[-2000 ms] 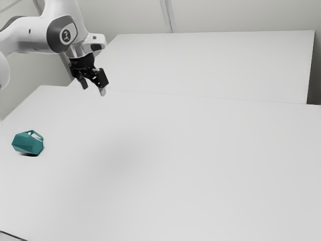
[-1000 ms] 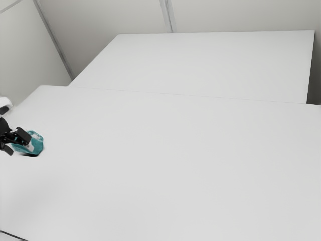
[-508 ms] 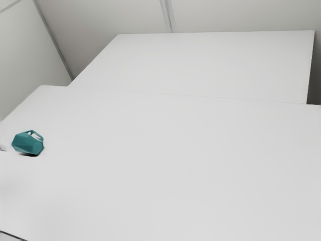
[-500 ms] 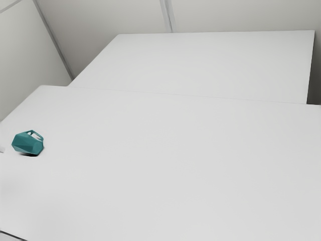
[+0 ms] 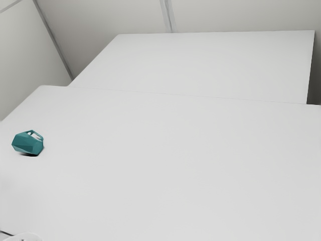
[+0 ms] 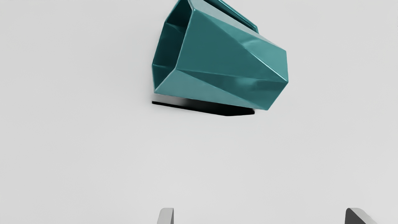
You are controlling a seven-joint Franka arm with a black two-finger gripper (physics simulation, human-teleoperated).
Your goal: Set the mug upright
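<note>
Mug: we see the teal, many-faceted mug (image 6: pixel 224 49) lying on its side on the pale table (image 5: pixel 175 165), near the exterior view's left edge; it is not upright.
Mouth: in the wrist view we look partly into its dark opening (image 6: pixel 171 46), which faces sideways rather than up.
Narrower end: the body tapers away from the opening to its narrower end (image 6: pixel 275 91), turned toward the exterior view's right.
Handle: in the wrist view the handle (image 6: pixel 238 13) runs along the side of the body farther from our fingers (image 6: pixel 165 217); in the exterior view it stands clear of the table.
Shadow: a dark patch (image 6: pixel 217 108) lies along the underside, on the side nearer our fingers.
Gripper: our gripper (image 6: pixel 261 217) is spread wide – a broad gap parts the two fingers, and we hold nothing.
Spacing: the mug lies beyond the fingers, well apart from both and touching neither.
Arm: a white, rounded part of our arm (image 5: pixel 22 237) enters at the bottom left corner of the exterior view, beside a thin dark line (image 5: pixel 6 233).
Background: a second pale surface (image 5: pixel 210 60) extends behind the table; beyond it we see a light wall (image 5: pixel 100 25) with a grey upright strip (image 5: pixel 168 15).
</note>
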